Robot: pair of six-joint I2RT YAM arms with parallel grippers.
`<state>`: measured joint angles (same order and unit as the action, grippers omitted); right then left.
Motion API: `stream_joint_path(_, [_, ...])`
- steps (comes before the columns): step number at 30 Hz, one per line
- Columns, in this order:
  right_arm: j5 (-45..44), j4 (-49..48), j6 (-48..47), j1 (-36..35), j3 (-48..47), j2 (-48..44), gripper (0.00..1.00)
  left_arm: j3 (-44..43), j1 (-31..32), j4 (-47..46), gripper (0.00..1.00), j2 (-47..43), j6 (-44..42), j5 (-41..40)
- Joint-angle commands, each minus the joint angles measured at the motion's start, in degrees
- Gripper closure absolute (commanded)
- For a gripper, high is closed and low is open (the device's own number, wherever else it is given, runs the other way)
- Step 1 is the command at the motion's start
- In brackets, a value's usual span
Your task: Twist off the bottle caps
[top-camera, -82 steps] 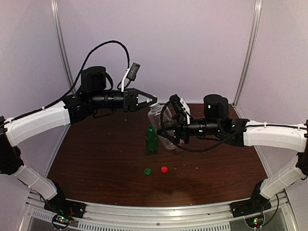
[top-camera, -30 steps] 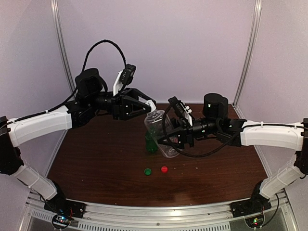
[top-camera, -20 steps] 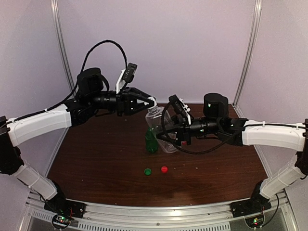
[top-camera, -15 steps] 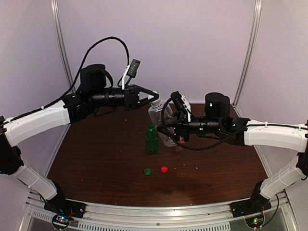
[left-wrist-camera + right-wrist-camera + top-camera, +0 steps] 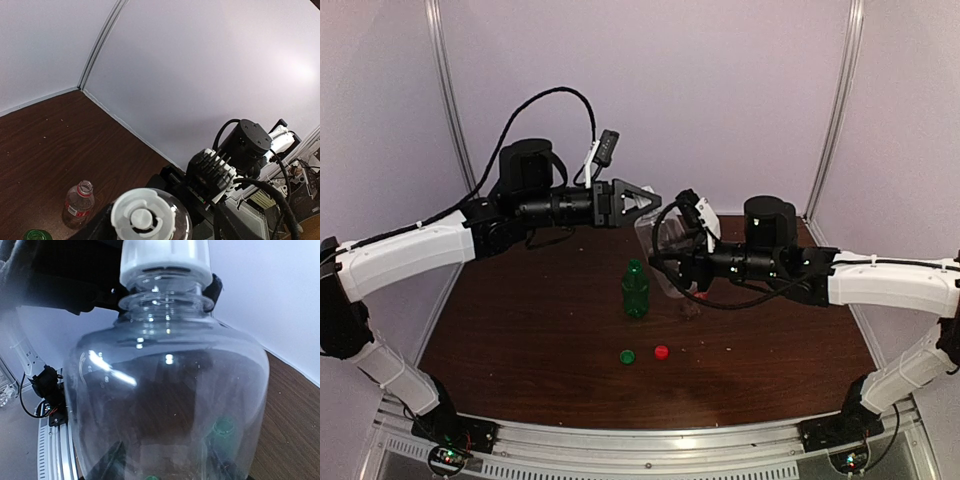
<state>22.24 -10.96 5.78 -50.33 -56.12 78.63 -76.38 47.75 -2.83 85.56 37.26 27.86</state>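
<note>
Since the left gripper (image 5: 644,202) has its fingers spread on either side of the white cap (image 5: 142,216) without pressing on it, the step in hand looks like the last unscrewing, caught between twists. That cap sits on the wide clear bottle (image 5: 165,390), which hangs tilted above the table (image 5: 520,320) toward its far side. The right gripper (image 5: 670,268) clamps the bottle around its body. The next move probably calls for the left fingers to close squarely on the cap and turn it while the right grip keeps the bottle from spinning; a loose hold on that smooth plastic could let it slip. Counting from the left, there are two arms, three bottles and three caps. The green bottle (image 5: 636,290) and the bottle with a red label (image 5: 79,204) stand open on the table. The green cap (image 5: 627,355) and red cap (image 5: 661,351) lie side by side nearer the front edge.
</note>
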Motion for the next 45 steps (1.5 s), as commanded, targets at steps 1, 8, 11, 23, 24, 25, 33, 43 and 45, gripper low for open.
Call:
stream_joint_path(1, [4.9, -2.2, -0.18, 0.61, 1.46, -2.53, 0.47, 4.01, -1.99, -11.92, 0.29, -1.77, 2.47, 7.4])
stream_joint_path(8, [18.54, -3.15, 0.22, 1.62, 1.62, -2.68, 0.46, 6.33, -3.6, -14.3, 0.15, -5.16, -4.91, 15.56])
stream_joint_path(11, [24.79, -4.56, 1.42, 1.79, 1.09, -1.9, 0.45, 6.93, -4.26, -17.17, 0.14, -5.28, -6.24, 22.26])
stream_joint_path(23, [36.43, -9.25, 7.12, 1.81, -1.77, 1.89, 0.45, 7.37, -4.42, -25.49, 0.32, -2.59, -3.26, 33.16])
stream_joint_path(24, [36.58, -9.7, 7.43, 1.81, -1.8, 2.02, 0.45, 7.38, -4.42, -25.47, 0.34, -2.52, -3.42, 33.37])
stream_joint_path(25, [36.8, -10.27, 7.82, 1.81, -1.74, 2.19, 0.45, 7.38, -4.42, -25.39, 0.36, -2.32, -3.51, 33.54])
stream_joint_path(33, [37.96, -12.09, 9.42, 1.94, -1.93, 2.87, 0.45, 7.39, -4.42, -24.72, 0.52, -1.27, -4.2, 33.86])
stream_joint_path(43, [26.2, -6.07, 6.0, 2.99, -1.42, 0.5, 0.48, 5.92, -4.35, -18.17, 0.91, -2.41, -4.8, 27.32])
stream_joint_path(45, [20.47, -3.26, 4.23, 2.96, -1.77, -0.14, 0.5, 4.1, -4.21, -11.81, 0.94, -3.15, -5.13, 20.61])
